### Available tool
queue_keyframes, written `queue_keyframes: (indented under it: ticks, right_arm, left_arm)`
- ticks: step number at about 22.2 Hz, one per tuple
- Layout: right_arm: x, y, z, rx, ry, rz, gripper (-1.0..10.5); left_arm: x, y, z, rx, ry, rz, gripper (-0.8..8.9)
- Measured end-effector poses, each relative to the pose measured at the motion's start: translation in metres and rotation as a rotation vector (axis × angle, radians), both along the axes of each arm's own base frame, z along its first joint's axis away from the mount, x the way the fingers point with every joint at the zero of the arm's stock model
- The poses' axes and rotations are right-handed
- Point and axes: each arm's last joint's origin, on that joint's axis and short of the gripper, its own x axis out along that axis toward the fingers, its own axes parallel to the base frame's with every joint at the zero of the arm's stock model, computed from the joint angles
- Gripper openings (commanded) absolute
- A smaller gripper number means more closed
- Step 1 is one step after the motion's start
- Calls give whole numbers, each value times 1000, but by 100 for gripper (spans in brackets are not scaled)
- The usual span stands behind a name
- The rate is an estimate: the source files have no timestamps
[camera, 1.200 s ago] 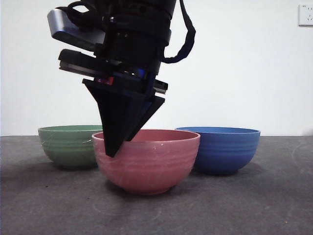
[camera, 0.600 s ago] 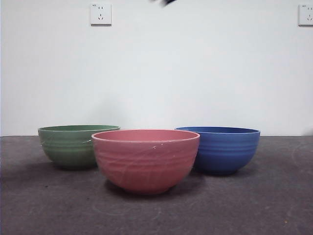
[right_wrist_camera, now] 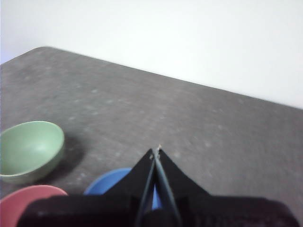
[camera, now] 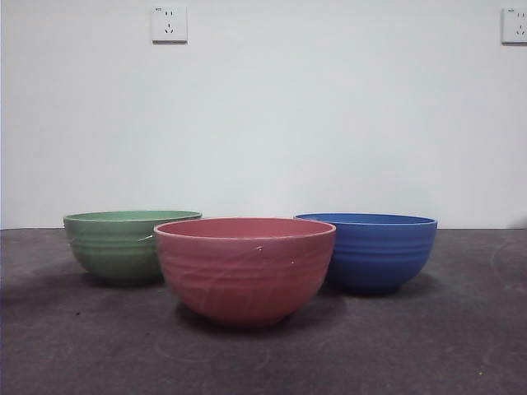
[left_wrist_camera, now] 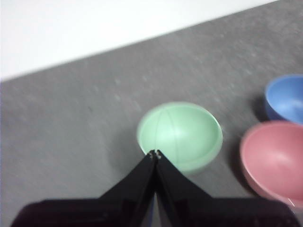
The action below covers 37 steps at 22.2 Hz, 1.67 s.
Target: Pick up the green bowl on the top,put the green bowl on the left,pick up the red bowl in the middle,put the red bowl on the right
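**Arm gone from the front view, three bowls stand apart on the counter**

The big dark arm that hung over the red bowl a second ago has left the front view, and even the small black tip seen at the top edge half a second ago is gone; the bowls have not shifted. The red bowl stands upright on the grey counter, nearest the front camera and in the middle of that view. The green bowl stands upright behind it toward the left, its right side hidden by the red one. A blue bowl stands behind toward the right, its left edge likewise covered. Two wall sockets sit high on the white wall.

The left gripper hangs above the counter with its jaws pressed together, holding nothing; its tips lie over the near rim of the green bowl in that view. The right gripper is likewise pressed together and empty, raised above the blue bowl, with the green and red bowls off to one side
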Motion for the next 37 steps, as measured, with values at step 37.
queue_keyframes:
  ticks: [37]
  right_arm:
    - [-34, -17, -66, 58, 83, -101, 5]
  left_arm:
    - [-8, 32, -178, -162, -205, 231, -3]
